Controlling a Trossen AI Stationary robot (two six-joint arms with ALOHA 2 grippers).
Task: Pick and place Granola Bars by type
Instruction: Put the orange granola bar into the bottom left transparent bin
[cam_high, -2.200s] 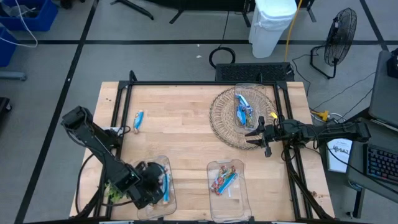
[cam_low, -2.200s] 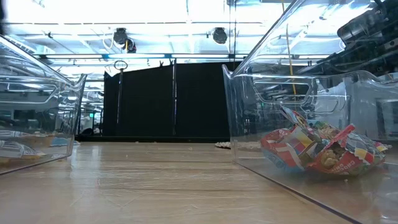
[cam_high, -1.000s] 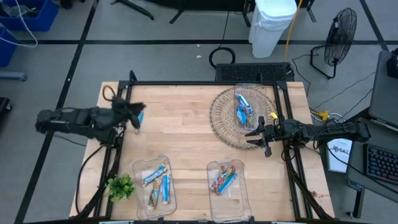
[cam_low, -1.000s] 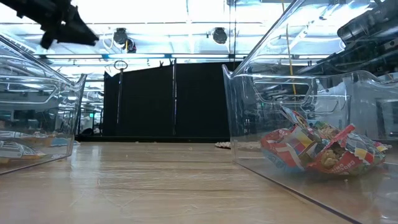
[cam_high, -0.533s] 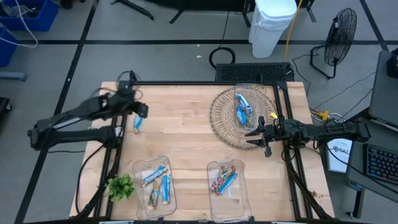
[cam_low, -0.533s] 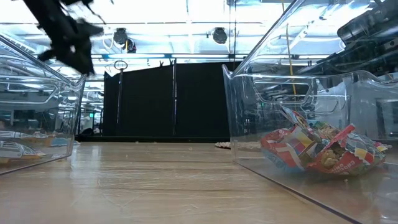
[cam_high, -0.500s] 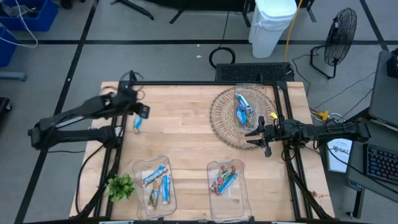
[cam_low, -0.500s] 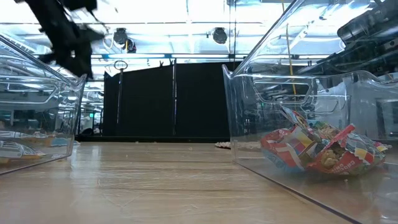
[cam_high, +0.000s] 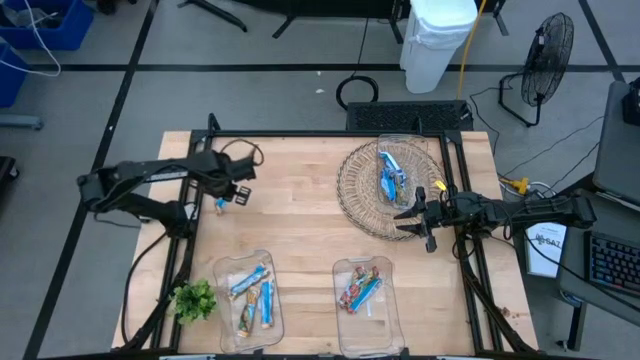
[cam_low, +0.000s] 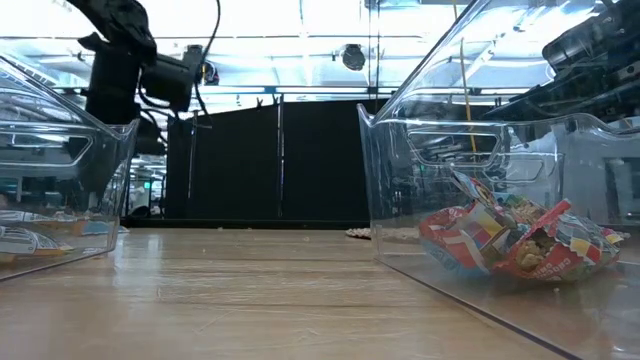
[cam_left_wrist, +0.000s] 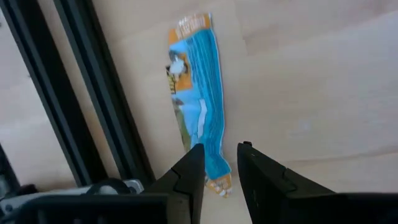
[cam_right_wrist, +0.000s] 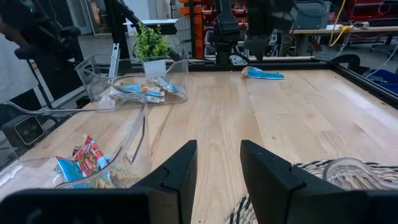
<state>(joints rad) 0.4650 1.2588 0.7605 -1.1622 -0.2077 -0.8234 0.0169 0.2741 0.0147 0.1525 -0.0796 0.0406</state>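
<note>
A blue granola bar (cam_left_wrist: 198, 87) lies flat on the wood at the table's far left, beside the black frame rail (cam_left_wrist: 93, 93). My left gripper (cam_high: 230, 197) points down over its near end, fingers a little apart (cam_left_wrist: 221, 163), the bar's tip showing between them. The front left clear bin (cam_high: 250, 292) holds blue bars. The front right bin (cam_high: 365, 290) holds multicoloured ones. More blue bars lie in a clear dish (cam_high: 392, 172) on the wicker tray (cam_high: 355, 195). My right gripper (cam_high: 408, 215) waits open at the tray's right rim.
A green sprig (cam_high: 195, 298) stands at the front left corner beside the blue-bar bin. Black frame rails (cam_high: 195, 240) run along the table's left and right edges. Bare wood lies between the tray and the left rail.
My left arm has swung away from over the front left bin toward the lone blue bar. It has turned, now points down and has sunk toward the table. The bar has stayed where it was.
</note>
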